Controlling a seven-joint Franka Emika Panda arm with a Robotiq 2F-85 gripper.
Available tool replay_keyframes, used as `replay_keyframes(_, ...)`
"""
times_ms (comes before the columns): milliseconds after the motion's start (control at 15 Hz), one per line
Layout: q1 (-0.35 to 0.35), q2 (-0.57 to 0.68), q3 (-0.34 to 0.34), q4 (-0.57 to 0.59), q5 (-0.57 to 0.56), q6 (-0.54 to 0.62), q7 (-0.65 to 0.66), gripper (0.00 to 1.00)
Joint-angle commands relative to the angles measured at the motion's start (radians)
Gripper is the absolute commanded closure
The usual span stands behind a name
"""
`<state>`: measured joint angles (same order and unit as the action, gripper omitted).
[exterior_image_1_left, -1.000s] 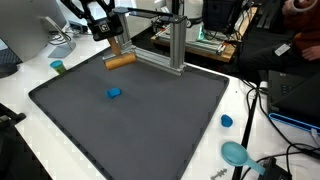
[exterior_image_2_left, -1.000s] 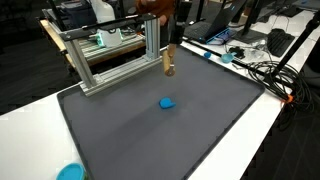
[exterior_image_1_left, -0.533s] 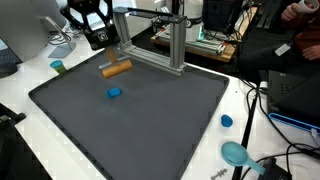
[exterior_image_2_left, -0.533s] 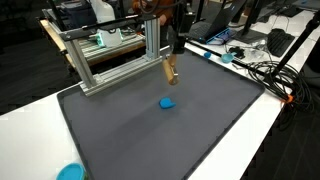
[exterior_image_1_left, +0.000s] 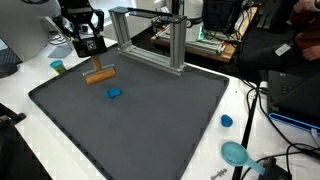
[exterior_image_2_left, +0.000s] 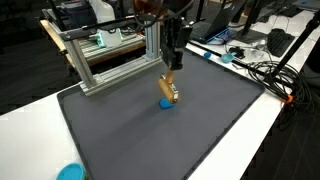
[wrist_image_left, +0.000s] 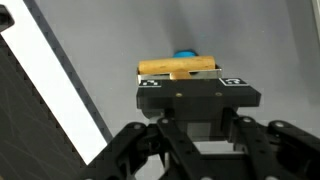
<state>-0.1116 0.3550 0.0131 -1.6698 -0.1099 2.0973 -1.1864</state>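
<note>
My gripper hangs over the back left part of the dark mat and is shut on a tan wooden roller. The roller lies level across the fingers, well above the mat. A small blue object rests on the mat below the roller. In an exterior view the gripper holds the wooden roller right over the blue object. In the wrist view the wooden roller sits crosswise at the gripper tips, with the blue object peeking out behind it.
An aluminium frame stands along the mat's back edge, also seen as the aluminium frame. A green cup sits off the mat's left corner. A blue cap and a teal dish lie on the white table at right, near cables.
The gripper has carried the wooden roller away from the aluminium frame and lower, ending above the blue object. The blue object has not moved.
</note>
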Motion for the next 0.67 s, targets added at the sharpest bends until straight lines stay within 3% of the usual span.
replay_keyframes(0, 0.0, -0.001, -0.001, 0.0, 0.001, -0.001, 0.0, 0.79)
replay_keyframes(600, -0.005, 0.05, 0.015, -0.036, -0.005, 0.056, -0.062, 0.79)
